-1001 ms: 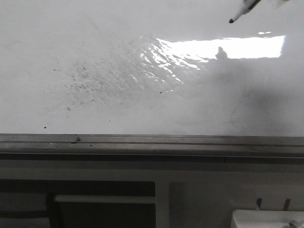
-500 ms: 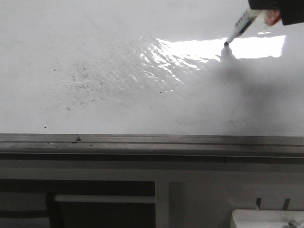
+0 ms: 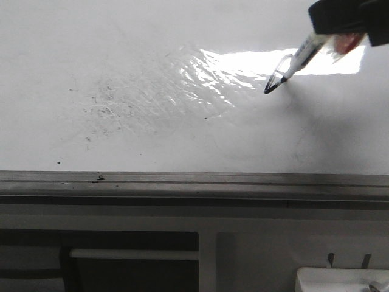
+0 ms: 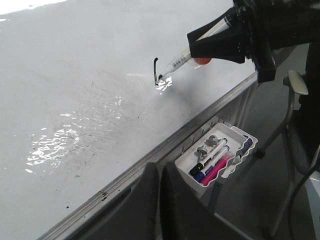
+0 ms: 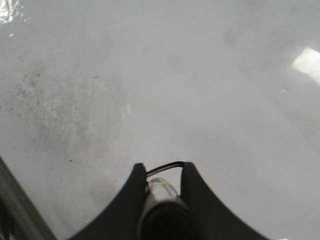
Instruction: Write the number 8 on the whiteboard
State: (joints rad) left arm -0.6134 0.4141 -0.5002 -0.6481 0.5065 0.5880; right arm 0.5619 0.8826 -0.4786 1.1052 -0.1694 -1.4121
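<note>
Starting nearest the front camera: a grey metal edge rail (image 3: 194,180) runs across the lower half of the frame, and a white accessory tray (image 4: 216,160) with spare pens hangs below it at lower right. Neither obstructs the work.

Beyond the rail lies the whiteboard (image 3: 121,48), glossy, with strong glare at upper centre-right and a patch of eraser smudges (image 3: 103,109) at centre-left, well apart from the writing.

At upper right of the front view, the right claw (image 3: 340,18) is closed on a black-tipped marker (image 3: 301,58), gripped on the barrel behind the label; the tip touches the board. The number 8 (image 3: 276,76) is only begun: one narrow curved stroke just beside the tip.

Left claw (image 4: 160,200): the dark fingers show at the lower edge of its wrist view, close together and holding nothing visible; the tips are in frame, so it can be judged nearly or fully closed.

Assessment: the marker is light and rigid but the smooth barrel may slip or rotate under pressure. The board is slick, so the tip could skid. Light, even contact is advised.
</note>
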